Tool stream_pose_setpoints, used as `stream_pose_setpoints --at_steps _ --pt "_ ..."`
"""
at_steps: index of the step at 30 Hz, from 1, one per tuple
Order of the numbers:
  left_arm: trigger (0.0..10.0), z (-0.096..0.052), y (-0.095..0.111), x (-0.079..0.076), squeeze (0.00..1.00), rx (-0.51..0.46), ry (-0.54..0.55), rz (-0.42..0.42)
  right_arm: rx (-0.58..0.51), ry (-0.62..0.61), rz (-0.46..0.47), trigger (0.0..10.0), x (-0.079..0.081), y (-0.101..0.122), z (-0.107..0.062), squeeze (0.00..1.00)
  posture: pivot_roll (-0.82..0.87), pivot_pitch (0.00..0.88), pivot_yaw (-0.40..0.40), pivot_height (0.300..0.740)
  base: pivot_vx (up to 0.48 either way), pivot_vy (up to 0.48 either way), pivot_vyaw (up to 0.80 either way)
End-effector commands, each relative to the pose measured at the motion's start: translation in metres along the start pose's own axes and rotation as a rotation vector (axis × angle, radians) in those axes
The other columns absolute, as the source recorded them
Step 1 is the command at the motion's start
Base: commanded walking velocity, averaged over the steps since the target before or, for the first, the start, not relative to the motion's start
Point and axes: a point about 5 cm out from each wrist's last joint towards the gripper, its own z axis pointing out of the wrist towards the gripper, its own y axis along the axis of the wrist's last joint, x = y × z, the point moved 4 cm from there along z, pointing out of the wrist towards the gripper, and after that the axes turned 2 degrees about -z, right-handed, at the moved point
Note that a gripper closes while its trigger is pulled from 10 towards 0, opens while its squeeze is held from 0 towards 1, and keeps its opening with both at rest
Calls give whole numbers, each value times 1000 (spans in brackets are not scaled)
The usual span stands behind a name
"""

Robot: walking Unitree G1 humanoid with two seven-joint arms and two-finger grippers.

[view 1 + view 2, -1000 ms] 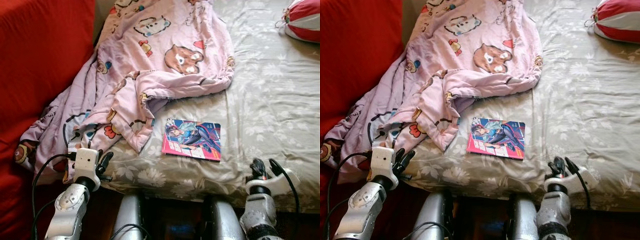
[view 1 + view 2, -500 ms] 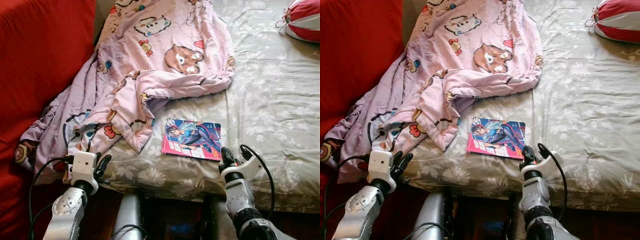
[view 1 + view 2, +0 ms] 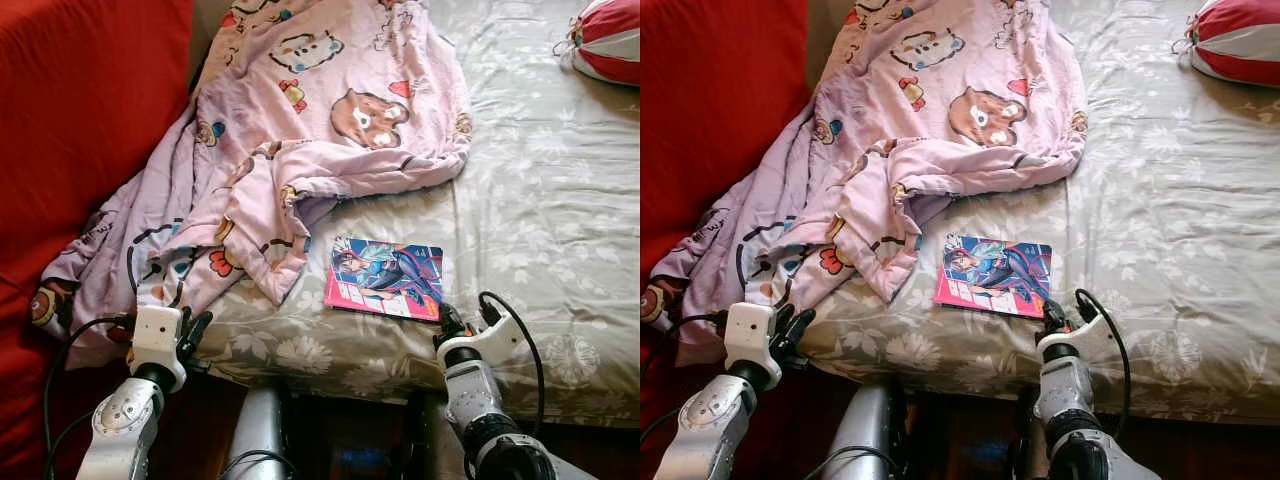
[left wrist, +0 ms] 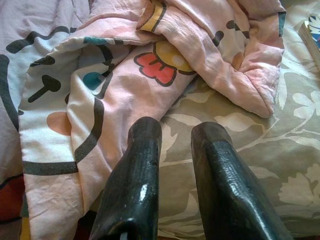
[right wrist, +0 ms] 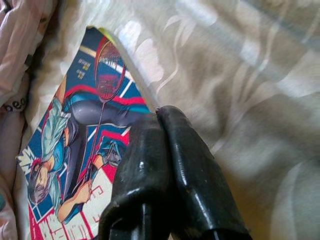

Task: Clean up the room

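A colourful comic book (image 3: 385,278) lies flat on the grey floral bed sheet (image 3: 545,200), close to the front edge. My right gripper (image 3: 443,318) is at the book's near right corner. In the right wrist view its fingers (image 5: 150,145) are pressed shut, tips touching the edge of the book (image 5: 75,165). A crumpled pink cartoon blanket (image 3: 320,120) spreads from the back left and hangs over the left edge. My left gripper (image 3: 195,325) hovers at that front left corner, fingers (image 4: 142,150) slightly apart and holding nothing, aimed at the blanket's fold (image 4: 125,75).
A red and white striped pillow (image 3: 608,40) sits at the far right corner. A large red cushioned surface (image 3: 80,130) rises along the left side. The right half of the sheet is bare. My own legs (image 3: 260,430) stand against the bed's front edge.
My right gripper has swung in from the right and come to rest against the book's near right corner. The left gripper has shifted a little leftward.
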Motion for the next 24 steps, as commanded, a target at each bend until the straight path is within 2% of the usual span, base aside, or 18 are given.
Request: stream_pose_setpoints --at_steps 1,7,14,16,24 --pt "10000 -7 -5 7 0 28 16 8 22 -40 23 10000 -11 -9 -6 0 234 232 87 601 0 0 0" --pt "10000 -6 -6 4 0 28 8 7 33 -56 21 10000 -16 -9 -7 0 236 235 88 601 0 0 0" --pt "10000 -7 -5 5 0 32 4 14 54 -49 0 10000 -13 -11 -6 0 242 236 95 601 0 0 0" --pt "10000 -7 -5 6 0 33 3 19 80 -76 -26 10000 -17 -13 -6 0 247 236 96 601 0 0 0" --pt "10000 -17 -4 12 0 41 6 34 63 -154 12 10000 -32 -5 -9 0 268 261 107 601 0 0 0"
